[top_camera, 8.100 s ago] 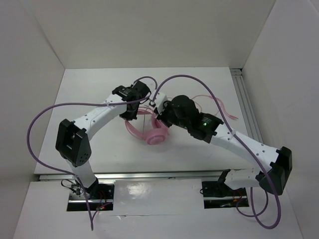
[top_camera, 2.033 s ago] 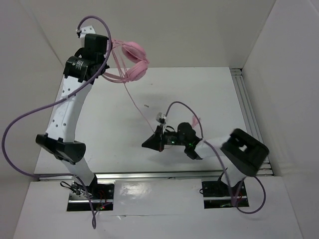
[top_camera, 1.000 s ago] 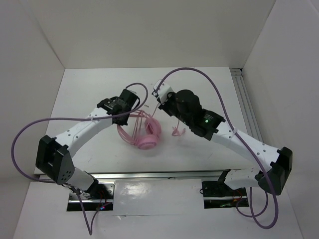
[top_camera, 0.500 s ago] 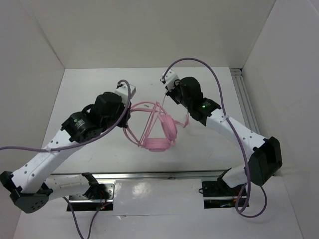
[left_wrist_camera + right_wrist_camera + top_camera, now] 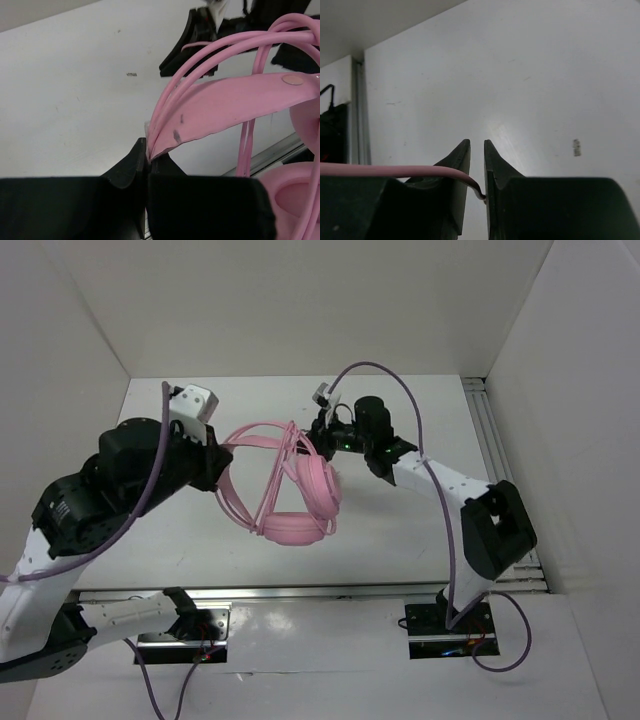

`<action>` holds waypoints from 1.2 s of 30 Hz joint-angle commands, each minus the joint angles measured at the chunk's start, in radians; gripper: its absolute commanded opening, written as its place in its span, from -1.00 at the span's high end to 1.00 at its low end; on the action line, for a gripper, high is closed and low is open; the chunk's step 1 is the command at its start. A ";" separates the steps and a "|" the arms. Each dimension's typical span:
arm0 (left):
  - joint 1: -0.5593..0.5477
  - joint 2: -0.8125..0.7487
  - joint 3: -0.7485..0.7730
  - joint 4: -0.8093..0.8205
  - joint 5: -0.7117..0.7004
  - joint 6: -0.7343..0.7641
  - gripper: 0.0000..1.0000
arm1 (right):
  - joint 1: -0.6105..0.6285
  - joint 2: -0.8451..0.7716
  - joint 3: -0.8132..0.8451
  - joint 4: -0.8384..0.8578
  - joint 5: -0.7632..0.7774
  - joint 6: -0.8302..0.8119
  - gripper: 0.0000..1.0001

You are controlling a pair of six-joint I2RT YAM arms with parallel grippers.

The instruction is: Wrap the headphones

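**Headphones held in the air between both arms, cable loose between the right's fingers**

Top view: the left gripper [image 5: 218, 452] holds the pink headphones [image 5: 300, 495] above the white table [image 5: 420, 410], at the middle of the view. From this gripper the headband [image 5: 255, 432] goes toward 3 o'clock and curves down to the two ear cups [image 5: 318, 485], which hang at about 4 o'clock from it. The right gripper [image 5: 312, 442] is just beside the upper cup, at its 12 o'clock. It is the nearer one to the loose cable. Thin pink strands cross the band, but I cannot tell cable from band wire there.

Left wrist view: the left gripper [image 5: 146, 155] is closed tight on the middle of the flat pink headband [image 5: 225, 100]. The band goes away to 2 o'clock, and one cup shows at the right edge.

Right wrist view: the right gripper [image 5: 476, 145] has its fingers almost together, and the thin cable [image 5: 395, 171] comes in from 9 o'clock and ends loose between them.

My judgement: the next turn depends on the band's long axis, left to right. The right arm should carry the cable across this axis while the left keeps the band steady.
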 commanded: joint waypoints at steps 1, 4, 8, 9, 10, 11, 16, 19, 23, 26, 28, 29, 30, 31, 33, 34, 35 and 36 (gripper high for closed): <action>-0.005 -0.024 0.092 0.085 -0.031 -0.090 1.00 | -0.005 0.084 -0.041 0.313 -0.140 0.210 0.50; -0.005 -0.003 0.127 0.072 -0.043 -0.104 1.00 | -0.005 0.186 -0.031 0.414 -0.178 0.270 0.48; -0.005 -0.003 0.149 0.072 -0.069 -0.141 1.00 | 0.004 0.272 -0.030 0.537 -0.178 0.367 0.48; -0.005 -0.003 0.149 0.072 -0.078 -0.141 1.00 | 0.004 0.295 -0.030 0.556 -0.178 0.379 0.48; -0.005 -0.012 0.149 0.072 -0.100 -0.150 1.00 | 0.013 0.306 -0.030 0.595 -0.178 0.392 0.48; -0.005 -0.012 0.149 0.062 -0.114 -0.168 1.00 | 0.013 0.315 -0.040 0.615 -0.178 0.416 0.46; -0.005 -0.032 0.149 0.086 -0.149 -0.192 1.00 | 0.047 0.372 -0.052 0.697 -0.178 0.450 0.35; -0.005 -0.032 0.129 0.086 -0.149 -0.201 1.00 | 0.058 0.394 -0.063 0.758 -0.178 0.490 0.31; -0.005 -0.032 0.103 0.086 -0.149 -0.212 1.00 | 0.058 0.403 -0.063 0.795 -0.178 0.521 0.24; -0.005 -0.043 0.081 0.097 -0.149 -0.221 1.00 | 0.058 0.403 -0.073 0.795 -0.178 0.521 0.17; -0.005 -0.052 0.071 0.097 -0.149 -0.221 1.00 | 0.058 0.394 -0.073 0.795 -0.178 0.521 0.17; -0.005 -0.052 0.071 0.097 -0.149 -0.230 1.00 | 0.058 0.394 -0.073 0.782 -0.178 0.521 0.17; -0.005 -0.052 0.071 0.097 -0.161 -0.230 1.00 | 0.058 0.394 -0.073 0.772 -0.178 0.510 0.17; -0.005 -0.052 0.071 0.097 -0.161 -0.230 1.00 | 0.058 0.394 -0.073 0.772 -0.178 0.510 0.17; -0.005 -0.052 0.071 0.097 -0.171 -0.241 1.00 | 0.058 0.394 -0.084 0.763 -0.178 0.501 0.03; -0.005 -0.052 0.071 0.097 -0.171 -0.241 1.00 | 0.058 0.394 -0.098 0.763 -0.178 0.501 0.00; -0.005 -0.052 0.080 0.097 -0.171 -0.241 1.00 | 0.058 0.394 -0.113 0.763 -0.178 0.501 0.00; -0.005 -0.052 0.080 0.097 -0.171 -0.241 1.00 | 0.058 0.394 -0.122 0.763 -0.178 0.501 0.00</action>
